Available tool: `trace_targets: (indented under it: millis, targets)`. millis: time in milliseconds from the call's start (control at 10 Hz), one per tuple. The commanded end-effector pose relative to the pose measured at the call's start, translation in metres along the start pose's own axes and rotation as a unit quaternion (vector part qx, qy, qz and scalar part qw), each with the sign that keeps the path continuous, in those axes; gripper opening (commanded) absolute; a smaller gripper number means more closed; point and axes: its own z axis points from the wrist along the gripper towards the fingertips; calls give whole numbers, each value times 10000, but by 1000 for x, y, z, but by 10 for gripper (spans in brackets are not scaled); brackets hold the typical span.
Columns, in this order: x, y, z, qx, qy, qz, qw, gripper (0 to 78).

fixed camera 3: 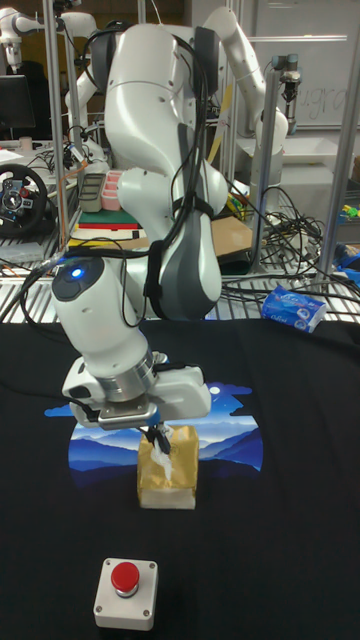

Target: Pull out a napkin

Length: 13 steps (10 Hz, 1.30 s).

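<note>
My pincer [157, 436] hangs straight down over the top of the napkin box [168, 476], its dark fingers [155, 434] meeting at the box's opening. They look pressed together on the white napkin [166, 456] that pokes up there, though the tips are small and dark and I cannot be fully sure how much tissue sits between them. I judge this to be the gripping step: the napkin is pinched, but nearly all of it is still inside the box.

What the next move calls for, as I see it, is a straight, steady lift, slow enough that the sheet slides free and does not tear. The box looks light, so it may rise with the napkin; I would watch for its base leaving the cloth.

The box is a small tan cube with a paler band along its foot, standing upright. The napkin shows as 1 crumpled white tuft running from the top slot up to the fingers.

The box stands on the near edge of a blue mountain print [225, 440] on a black tablecloth [300, 540], about midway across the table. Nearer to the camera and a little left sits 1 red button [125, 577] in a pale housing, well apart from the box. Far right, at the cloth's far edge, lies a blue packet [295, 307].
</note>
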Motion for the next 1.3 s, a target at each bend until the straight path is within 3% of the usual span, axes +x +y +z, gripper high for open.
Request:
trace_targets:
  millis: [100,1300]
  targets:
    - [-1,1,-3,29,-14,-27,10000,11]
    - [4,15,-20,112,200,13,9997,11]
